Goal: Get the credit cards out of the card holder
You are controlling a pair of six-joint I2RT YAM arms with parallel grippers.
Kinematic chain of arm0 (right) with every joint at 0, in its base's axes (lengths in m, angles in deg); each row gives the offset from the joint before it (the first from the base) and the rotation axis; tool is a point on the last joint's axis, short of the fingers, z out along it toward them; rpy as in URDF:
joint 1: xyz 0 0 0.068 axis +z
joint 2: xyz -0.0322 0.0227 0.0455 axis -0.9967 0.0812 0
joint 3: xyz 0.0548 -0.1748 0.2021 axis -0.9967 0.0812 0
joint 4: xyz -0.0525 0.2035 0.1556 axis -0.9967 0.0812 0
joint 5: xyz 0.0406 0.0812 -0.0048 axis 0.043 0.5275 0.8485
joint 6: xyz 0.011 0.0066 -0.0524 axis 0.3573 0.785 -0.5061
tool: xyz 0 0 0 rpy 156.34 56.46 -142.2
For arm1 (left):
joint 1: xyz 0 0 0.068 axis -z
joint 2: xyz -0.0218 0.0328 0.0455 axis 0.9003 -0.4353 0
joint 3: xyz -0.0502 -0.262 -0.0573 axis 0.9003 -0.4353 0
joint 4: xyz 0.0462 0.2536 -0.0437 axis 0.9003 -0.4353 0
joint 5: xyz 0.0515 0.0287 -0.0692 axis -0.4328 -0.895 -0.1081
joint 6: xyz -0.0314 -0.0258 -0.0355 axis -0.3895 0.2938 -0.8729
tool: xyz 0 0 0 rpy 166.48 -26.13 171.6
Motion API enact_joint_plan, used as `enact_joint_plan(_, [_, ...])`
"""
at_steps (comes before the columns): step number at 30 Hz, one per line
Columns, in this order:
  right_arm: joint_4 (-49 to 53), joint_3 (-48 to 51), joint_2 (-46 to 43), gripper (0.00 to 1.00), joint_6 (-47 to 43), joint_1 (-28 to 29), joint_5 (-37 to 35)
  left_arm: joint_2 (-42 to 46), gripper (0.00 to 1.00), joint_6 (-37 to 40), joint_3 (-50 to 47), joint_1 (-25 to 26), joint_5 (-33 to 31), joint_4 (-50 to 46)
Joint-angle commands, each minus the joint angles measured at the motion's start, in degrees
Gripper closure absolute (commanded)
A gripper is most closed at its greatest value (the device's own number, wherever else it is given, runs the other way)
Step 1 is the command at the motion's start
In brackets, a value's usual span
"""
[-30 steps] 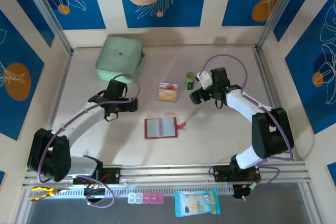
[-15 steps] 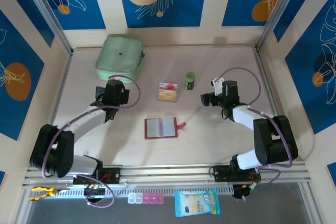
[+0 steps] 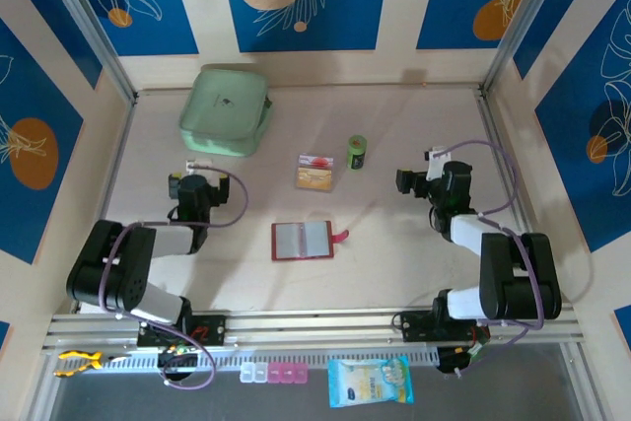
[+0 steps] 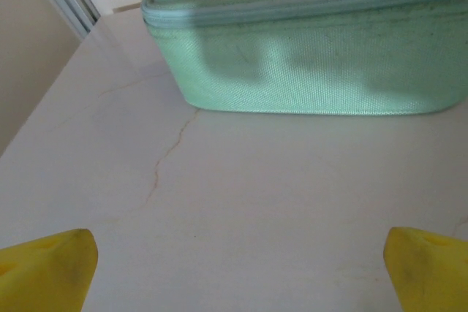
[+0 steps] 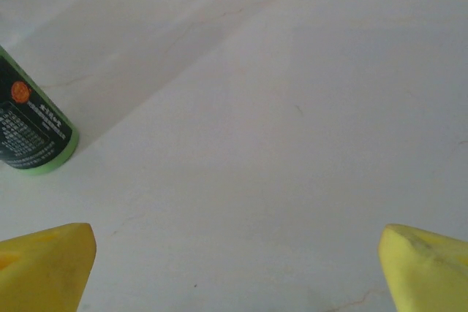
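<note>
The card holder (image 3: 303, 240), a dark red wallet, lies open and flat in the middle of the table, grey sleeves up and its snap tab to the right. The credit cards (image 3: 315, 172) lie in a small stack on the table just behind it, tan with a red-and-white band. My left gripper (image 3: 187, 176) is folded back at the left, far from both, open over bare table (image 4: 238, 275) with yellow fingertips (image 4: 44, 272) wide apart. My right gripper (image 3: 412, 180) stands at the right, likewise open and empty (image 5: 235, 268).
A mint-green zip case (image 3: 225, 110) sits at the back left, close ahead of the left gripper (image 4: 314, 56). A small green bottle (image 3: 357, 152) stands right of the cards, ahead-left of the right gripper (image 5: 33, 137). Metal rails line both sides.
Both arms have drawn back from the middle toward their own sides and folded low. The card holder, the cards and the bottle have not moved.
</note>
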Motion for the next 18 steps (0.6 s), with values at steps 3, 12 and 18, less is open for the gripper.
enact_joint_plan(3, [-7.1,1.3,-0.1,0.01,1.9,2.3,1.8,-4.5,0.0,-0.1,-2.1,-2.2,6.2,14.6])
enact_joint_plan(12, [-11.3,-0.7,7.6,0.01,1.9,2.6,1.0,-4.2,0.0,-0.5,0.5,-3.9,11.4,8.9])
enact_joint_plan(18, [-15.5,0.7,9.5,0.01,3.1,1.3,2.1,-4.2,0.0,-0.9,1.1,-4.9,13.5,7.6])
